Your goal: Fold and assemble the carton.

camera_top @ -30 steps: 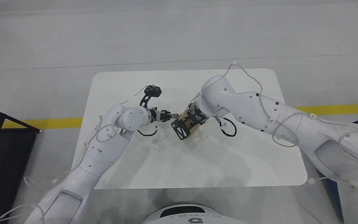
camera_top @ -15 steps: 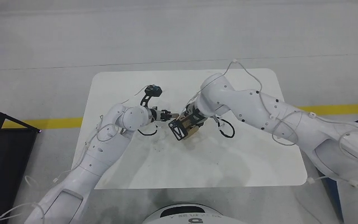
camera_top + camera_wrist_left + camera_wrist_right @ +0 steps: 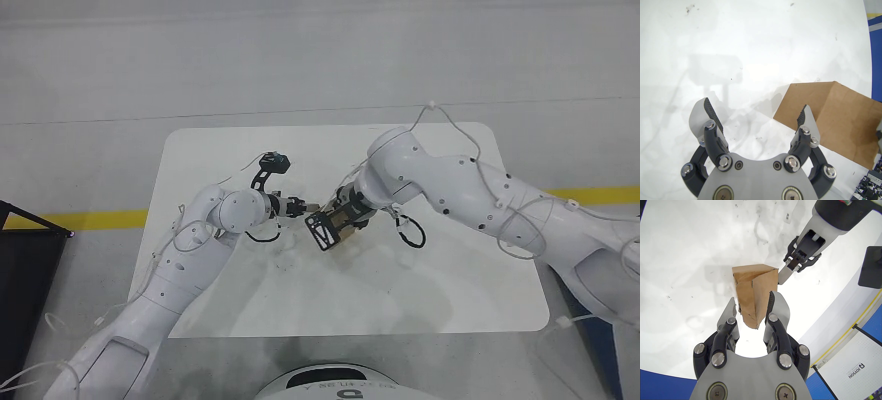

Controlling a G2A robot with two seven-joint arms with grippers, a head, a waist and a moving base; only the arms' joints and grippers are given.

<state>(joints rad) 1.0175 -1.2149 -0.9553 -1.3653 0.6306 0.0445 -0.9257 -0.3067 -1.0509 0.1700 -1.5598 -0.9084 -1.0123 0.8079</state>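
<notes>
**Top view.** Near the middle of the white table (image 3: 250,290), a small brown carton (image 3: 346,213). Between the open fingertips of the right gripper (image 3: 333,221), with the left gripper (image 3: 306,207) just beside it on the opposite side. Too small here to read the long axis.

**Left wrist view.** Left gripper (image 3: 755,104) spread wide, nothing between its fingers (one fingertip (image 3: 806,115) merely overlapping the carton's face in the picture). Carton (image 3: 838,117) seen as two plain brown panels meeting at a sharp crease. Tilted, faintly mottled, with a grey shadow on the table (image 3: 753,37) beside it.

**Right wrist view.** Right gripper (image 3: 752,296) half open around the carton (image 3: 761,283), with a ribbed pad (image 3: 770,303) beside one side wall. Long axis straight out from the palm, along the fingers, pointing toward the left gripper (image 3: 782,277). Near end open, with a rounded flap folded inward and raw corrugated edges on show. Far end a closed corner, with one left finger right at it; touching or not, cannot tell.
</notes>
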